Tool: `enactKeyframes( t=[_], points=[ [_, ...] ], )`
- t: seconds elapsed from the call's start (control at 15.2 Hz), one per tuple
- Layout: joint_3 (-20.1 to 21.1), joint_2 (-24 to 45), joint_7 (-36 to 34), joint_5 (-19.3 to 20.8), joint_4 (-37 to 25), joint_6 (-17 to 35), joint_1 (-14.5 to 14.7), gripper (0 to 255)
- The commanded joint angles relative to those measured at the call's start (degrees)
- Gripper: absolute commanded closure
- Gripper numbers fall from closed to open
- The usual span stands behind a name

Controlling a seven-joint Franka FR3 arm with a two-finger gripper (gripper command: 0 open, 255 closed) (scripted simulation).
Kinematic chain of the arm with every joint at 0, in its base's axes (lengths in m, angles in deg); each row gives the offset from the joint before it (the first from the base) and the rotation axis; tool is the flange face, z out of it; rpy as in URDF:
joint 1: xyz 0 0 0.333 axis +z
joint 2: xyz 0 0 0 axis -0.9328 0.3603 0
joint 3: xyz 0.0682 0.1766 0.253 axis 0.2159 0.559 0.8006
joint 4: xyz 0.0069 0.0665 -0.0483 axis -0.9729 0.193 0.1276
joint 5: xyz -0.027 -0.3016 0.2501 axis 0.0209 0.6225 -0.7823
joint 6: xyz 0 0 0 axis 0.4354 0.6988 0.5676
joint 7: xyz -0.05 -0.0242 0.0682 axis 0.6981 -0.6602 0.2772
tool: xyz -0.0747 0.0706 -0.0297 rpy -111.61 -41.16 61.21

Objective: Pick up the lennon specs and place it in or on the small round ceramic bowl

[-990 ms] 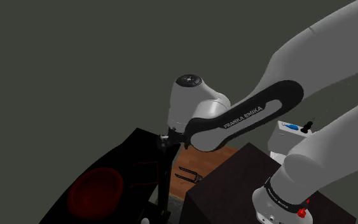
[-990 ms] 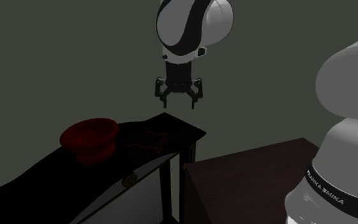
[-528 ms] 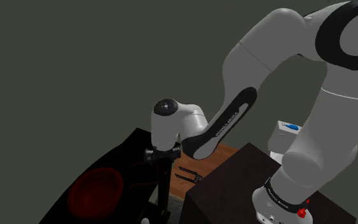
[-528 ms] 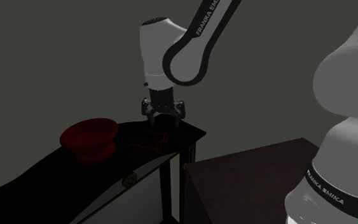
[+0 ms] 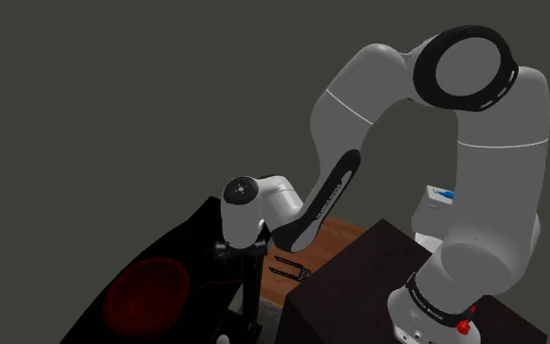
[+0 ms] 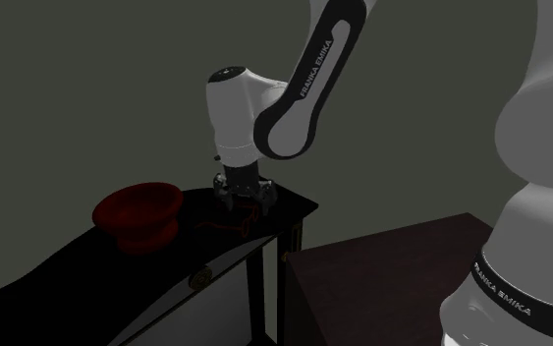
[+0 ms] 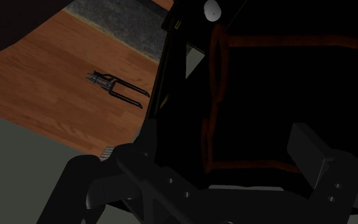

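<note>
The specs point(image 6: 233, 220) are thin red-brown wire glasses lying on the black table top point(image 6: 78, 263), near its end. A dark red round bowl point(image 6: 138, 211) stands on the same top, toward the second exterior view's left; it also shows in the shoulder view point(image 5: 150, 293). My gripper point(image 6: 245, 201) is down at the table, directly over the specs, and open. In the wrist view the red-brown rim point(image 7: 213, 70) and temples run between the two spread black fingers point(image 7: 311, 153); the gripper point(image 7: 231, 159) clasps nothing. Whether the fingertips touch the table I cannot tell.
The black table has a white drawer front with a round knob point(image 6: 201, 279). My dark brown stand point(image 5: 380, 283) sits close beside it. On the wooden floor between them lies a small black object point(image 7: 117, 89). A white box with a blue part point(image 5: 439, 200) stands behind.
The arm has folded down and brought the gripper from well above the table's end onto the specs. The fingers stayed open; specs and bowl have not moved.
</note>
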Motion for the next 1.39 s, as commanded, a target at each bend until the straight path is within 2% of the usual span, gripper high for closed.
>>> enactKeyframes(
  t=[0.0, 0.13, 0.59, 0.66, 1.25, 1.32],
  points=[
    [-1.6, 1.7, -1.4, 2.2, -0.8, 0.6, 1.0, 0],
    [-2.8, 3.0, -2.4, 3.7, -1.4, 1.0, 1.7, 0],
    [-2.7, 3.0, -2.4, 3.7, -1.4, 1.0, 1.7, 0],
    [-2.7, 3.0, -2.4, 3.7, -1.4, 1.0, 1.7, 255],
    [-2.7, 3.0, -2.4, 3.7, -1.4, 1.0, 1.7, 255],
    [-2.1, 2.2, -1.6, 2.7, -1.1, 0.8, 1.2, 255]
  ],
)
